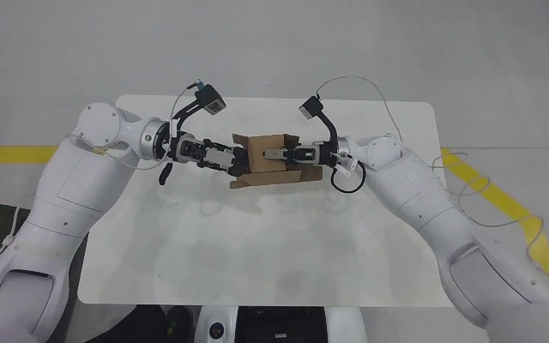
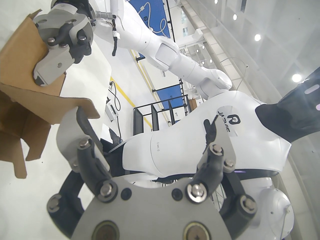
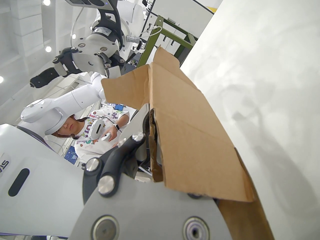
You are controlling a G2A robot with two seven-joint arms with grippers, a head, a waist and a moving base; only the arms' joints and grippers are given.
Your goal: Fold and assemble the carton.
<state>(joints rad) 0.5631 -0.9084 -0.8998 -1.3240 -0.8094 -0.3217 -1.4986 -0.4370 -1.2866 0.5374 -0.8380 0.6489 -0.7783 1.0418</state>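
Observation:
A brown carton (image 1: 266, 159) hangs half-formed in the air above the white table (image 1: 283, 249), its flaps loose. From the right, my right gripper (image 1: 273, 154) is shut on one carton wall (image 3: 190, 136). One of its fingers (image 3: 143, 128) lies against the inner face and the other is hidden behind the cardboard. The left wrist view shows this right gripper (image 2: 42, 78) clamped on the wall's edge. My left gripper (image 2: 145, 118) stands open at the carton's left end (image 1: 233, 161), with one finger (image 2: 83, 123) touching an end flap (image 2: 75, 108).
The table's front half has free room; its far edge lies close behind the carton. Thin cables (image 1: 377, 90) loop above the right arm. A yellow floor line (image 1: 480, 184) runs beside the table on the right.

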